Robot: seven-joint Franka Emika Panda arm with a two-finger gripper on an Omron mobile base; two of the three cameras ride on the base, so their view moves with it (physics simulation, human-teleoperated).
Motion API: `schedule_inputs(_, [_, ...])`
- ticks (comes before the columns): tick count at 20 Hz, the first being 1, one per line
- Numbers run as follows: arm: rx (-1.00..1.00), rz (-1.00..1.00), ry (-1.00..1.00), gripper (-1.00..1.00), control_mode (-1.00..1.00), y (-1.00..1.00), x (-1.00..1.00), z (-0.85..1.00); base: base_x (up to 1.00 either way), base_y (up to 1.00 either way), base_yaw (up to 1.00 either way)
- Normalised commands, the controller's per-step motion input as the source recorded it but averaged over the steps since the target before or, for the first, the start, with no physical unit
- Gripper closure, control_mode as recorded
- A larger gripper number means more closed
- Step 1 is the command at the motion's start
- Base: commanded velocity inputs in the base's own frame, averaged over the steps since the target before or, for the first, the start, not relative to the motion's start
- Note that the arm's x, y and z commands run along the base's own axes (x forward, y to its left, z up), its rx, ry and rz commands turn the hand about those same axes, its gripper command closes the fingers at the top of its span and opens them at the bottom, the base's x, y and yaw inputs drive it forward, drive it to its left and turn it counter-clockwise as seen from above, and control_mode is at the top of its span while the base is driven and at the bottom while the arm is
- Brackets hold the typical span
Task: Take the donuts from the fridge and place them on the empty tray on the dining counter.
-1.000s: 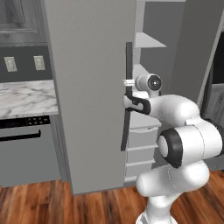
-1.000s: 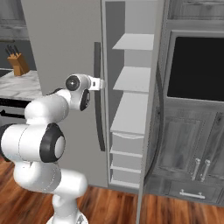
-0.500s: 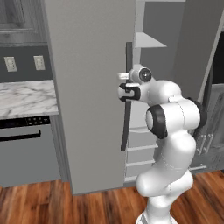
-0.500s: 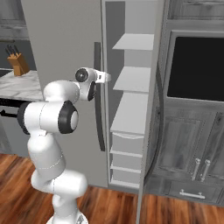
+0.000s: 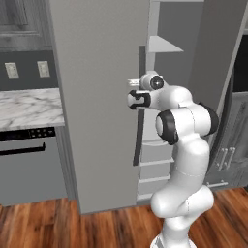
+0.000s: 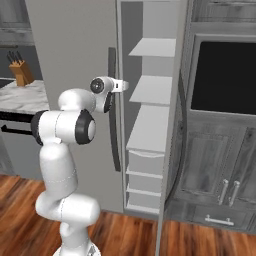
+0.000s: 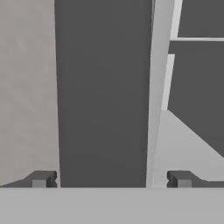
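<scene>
Fingertips [image 7: 41,179] of the gripper [image 7: 111,180] sit at the bottom of the hand view, spread wide, with the fridge's dark handle [image 7: 103,92] filling the middle of the frame between them. Nothing is pinched yet; the jaws straddle the handle without closing on it. In the left base view the gripper [image 5: 134,92] is at centre frame, up against the same long dark handle [image 5: 140,121], and in the right base view it [image 6: 121,86] shows at upper centre, beside the handle [image 6: 114,120].

Behind the handle is the light-grey door of the fridge [image 5: 97,97], taking up the left and centre of the left base view. Past its edge, on the right of the right base view, white shelves [image 6: 150,90] and drawers [image 6: 142,175] show inside the fridge. No donuts can be made out on the visible shelves, so I cannot tell where they lie.

The handle looks rigid and smooth, probably slippery, so a firm squeeze around its mid-height seems best, where the bar stands clear of the door. The door itself is likely heavy and will swing on its hinge, so the pull should follow an arc. The donuts, being soft and frosted, would want a gentle hold at the sides.
</scene>
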Motion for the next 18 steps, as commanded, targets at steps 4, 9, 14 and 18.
schedule_inputs(4, [0.00, 0.01, 0.00, 1.00, -1.00, 0.00, 0.56, -0.08, 0.00, 0.00, 0.00])
schedule_inputs(9, [0.00, -0.01, 0.04, 1.00, -1.00, 0.01, 0.11, 0.00, 0.00, 0.00, 0.00])
schedule_inputs(14, [0.00, 0.00, 0.10, 1.00, -1.00, 0.28, -0.46, 0.00, 0.00, 0.00, 0.00])
schedule_inputs(18, [0.00, 0.00, 0.08, 1.00, -1.00, 0.47, -0.52, 0.00, 0.00, 0.00, 0.00])
